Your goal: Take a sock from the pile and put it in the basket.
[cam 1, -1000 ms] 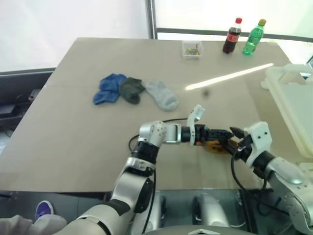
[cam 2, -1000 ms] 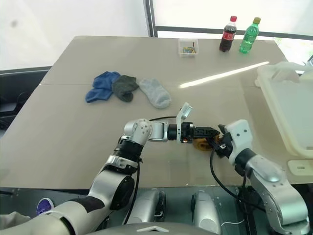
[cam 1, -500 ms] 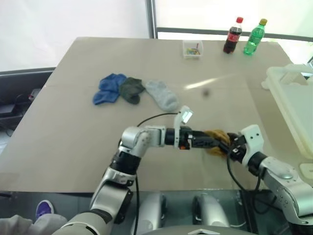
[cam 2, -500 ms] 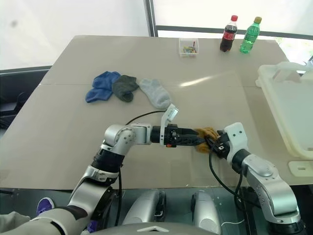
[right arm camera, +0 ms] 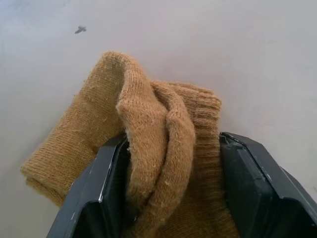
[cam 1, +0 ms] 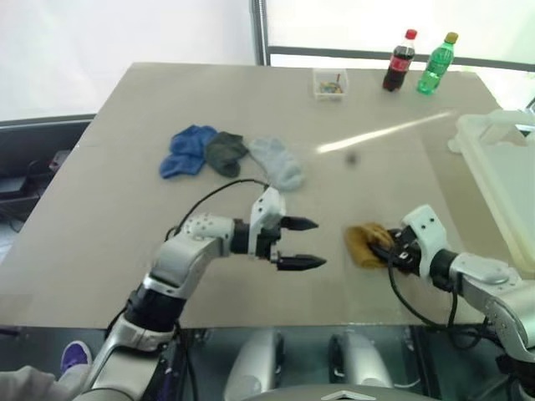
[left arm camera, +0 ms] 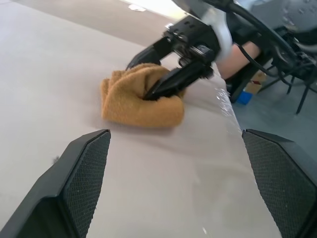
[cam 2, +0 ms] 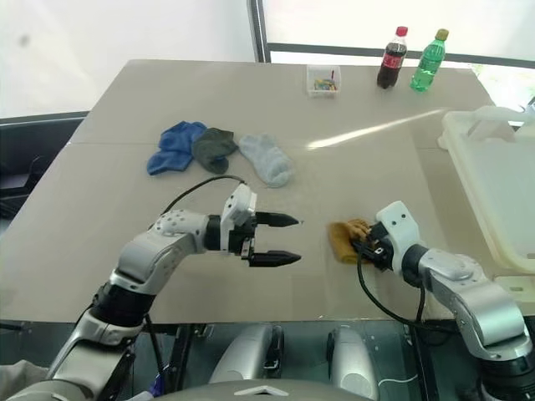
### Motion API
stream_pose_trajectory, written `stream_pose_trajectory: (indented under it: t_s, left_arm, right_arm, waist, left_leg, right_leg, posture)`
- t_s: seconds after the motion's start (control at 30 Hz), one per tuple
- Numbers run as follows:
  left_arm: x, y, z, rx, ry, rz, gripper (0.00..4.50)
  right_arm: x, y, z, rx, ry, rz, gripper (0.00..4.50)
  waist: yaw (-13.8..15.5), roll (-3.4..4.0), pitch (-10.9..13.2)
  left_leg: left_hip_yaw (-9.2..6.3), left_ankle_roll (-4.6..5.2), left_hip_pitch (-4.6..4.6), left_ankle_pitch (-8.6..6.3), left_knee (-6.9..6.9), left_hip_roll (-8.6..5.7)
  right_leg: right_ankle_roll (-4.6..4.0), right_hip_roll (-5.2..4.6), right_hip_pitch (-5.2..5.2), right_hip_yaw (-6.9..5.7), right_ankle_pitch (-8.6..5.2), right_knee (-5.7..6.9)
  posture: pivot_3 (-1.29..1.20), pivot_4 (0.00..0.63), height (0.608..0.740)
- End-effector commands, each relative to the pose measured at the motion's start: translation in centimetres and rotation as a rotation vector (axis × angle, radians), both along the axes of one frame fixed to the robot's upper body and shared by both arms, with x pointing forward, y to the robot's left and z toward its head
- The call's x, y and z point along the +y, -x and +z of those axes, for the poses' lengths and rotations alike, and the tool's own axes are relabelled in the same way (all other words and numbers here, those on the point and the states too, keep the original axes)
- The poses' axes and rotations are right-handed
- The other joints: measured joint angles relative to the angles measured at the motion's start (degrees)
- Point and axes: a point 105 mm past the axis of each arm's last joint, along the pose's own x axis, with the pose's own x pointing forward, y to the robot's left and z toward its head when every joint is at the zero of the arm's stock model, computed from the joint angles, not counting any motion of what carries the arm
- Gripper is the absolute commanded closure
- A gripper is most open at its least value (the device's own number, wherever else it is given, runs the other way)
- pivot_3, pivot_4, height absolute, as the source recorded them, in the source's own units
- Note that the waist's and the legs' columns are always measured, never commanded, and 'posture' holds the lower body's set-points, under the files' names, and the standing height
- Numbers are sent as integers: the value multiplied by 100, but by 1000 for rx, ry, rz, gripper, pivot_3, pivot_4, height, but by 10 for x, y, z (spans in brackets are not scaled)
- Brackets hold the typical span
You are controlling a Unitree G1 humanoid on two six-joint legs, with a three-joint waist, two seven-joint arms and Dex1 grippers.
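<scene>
You worked in what looked like a robot test room rather than a home: a broad, bare beige bench (cam 1: 125,209) stood before white panels and a dark-framed window (cam 1: 261,29). Staged props sat along its far edge — a cola bottle (cam 1: 399,60), a green soda bottle (cam 1: 434,63) and a small clear box of colourful bits (cam 1: 329,83). Loose cables (left arm camera: 292,54) trailed over a grey floor beside the bench.
</scene>
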Motion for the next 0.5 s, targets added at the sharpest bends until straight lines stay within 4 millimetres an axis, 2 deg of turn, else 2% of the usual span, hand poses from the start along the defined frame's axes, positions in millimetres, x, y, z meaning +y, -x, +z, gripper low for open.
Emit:
stream_pose_trajectory:
  t_s: [0.03, 0.13, 0.23, 0.27, 0.4, 0.5]
  left_arm:
    - [10, 8, 17, -92, 15, -20, 0]
    - [20, 11, 21, -121, -15, -8, 0]
    - [24, 13, 23, -137, -20, 5, 0]
    - [24, 13, 24, -136, -17, 9, 0]
    - [22, 11, 21, -147, -20, 24, 0]
    - [19, 10, 23, -156, -2, 38, 0]
  right_arm:
    - [-8, 11, -29, 160, 46, 0, 1732]
    - [-14, 16, -41, 252, 82, 3, 1732]
    - [-15, 25, -53, 321, 120, 51, 2573]
    - [-14, 29, -57, 344, 130, 71, 3126]
    - [-11, 33, -65, 385, 124, 87, 4434]
    - [-9, 25, -55, 361, 41, 45, 4473]
  waist:
    - [9, 0, 0]
    - [11, -4, -4]
    - [21, -12, -11]
    - [27, -14, -16]
    - [55, -58, -90]
    - [59, -81, -113]
  left_leg:
    - [-4, 0, -2, 0, 0, 0]
    - [-6, 4, -7, -3, 0, -1]
    - [-6, 9, -8, -5, 1, -3]
    - [-9, 10, -7, -6, 1, -3]
    - [-30, 20, 22, -17, 0, -2]
    - [-39, 21, 27, -18, 0, -2]
  right_leg:
    - [0, 0, 1, -6, 0, -1]
    - [1, 1, 5, -10, 1, -16]
    - [2, 1, 9, -13, 1, -24]
    - [2, 2, 13, -18, 1, -26]
    - [4, 1, 64, -53, -1, -60]
    - [4, -6, 77, -70, -1, -71]
  posture:
    - [0, 150, 729]
    - [0, 150, 729]
    - [0, 150, 729]
    - [0, 150, 729]
    - [0, 150, 729]
    - [0, 150, 729]
